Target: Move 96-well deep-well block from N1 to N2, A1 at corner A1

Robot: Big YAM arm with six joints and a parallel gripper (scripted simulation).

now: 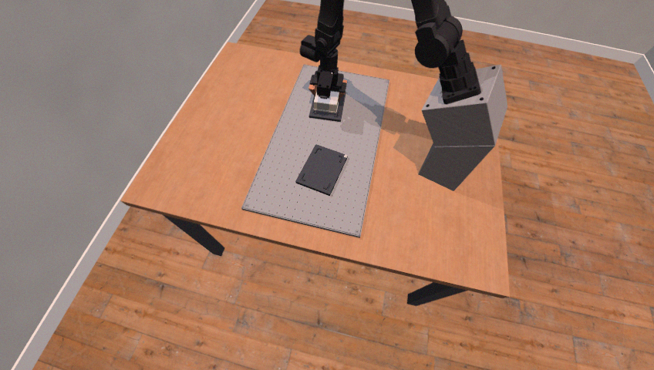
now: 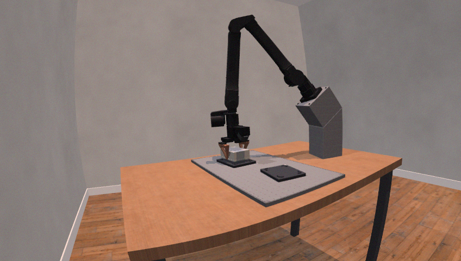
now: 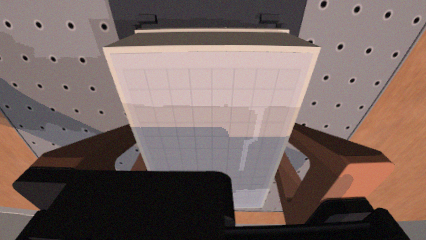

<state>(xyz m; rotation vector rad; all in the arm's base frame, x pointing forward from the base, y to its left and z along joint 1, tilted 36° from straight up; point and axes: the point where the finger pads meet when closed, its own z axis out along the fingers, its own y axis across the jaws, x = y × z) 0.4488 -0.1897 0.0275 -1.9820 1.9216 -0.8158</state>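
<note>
The wooden table (image 1: 183, 151) fills mid-frame in the top view, w/ the grey perforated base plate (image 1: 298, 201) at its centre and my arm's slanted grey pedestal (image 1: 463, 128) at right, close enough for the arm (image 2: 232, 64) to reach both nests. The arm folds high and drops nearly straight down at upper centre, so the tool approaches from above.

Nest N1 (image 1: 321, 170), the dark pad at mid-frame, is bare; a pale mark (image 1: 345, 156) shows at its upper-right corner, presumably the A1 flag. Nest N2 (image 1: 326, 117) lies above it in the frame, mostly hidden under the load.

The deep-well block (image 1: 326, 104) is over N2, right way up, well grid (image 3: 210, 115) facing my wrist cam. In the exterior view its base looks down on the pad or a hair above; can't tell if it's fully inside the locators.

My gripper (image 2: 235, 147) is clamped on the block across its narrower width, fingers standing wide because the block fills them. The brown fingers grip low on the side walls, prob. to keep it level. I judge this is the placing step: confirm it's seated, then let go.
</note>
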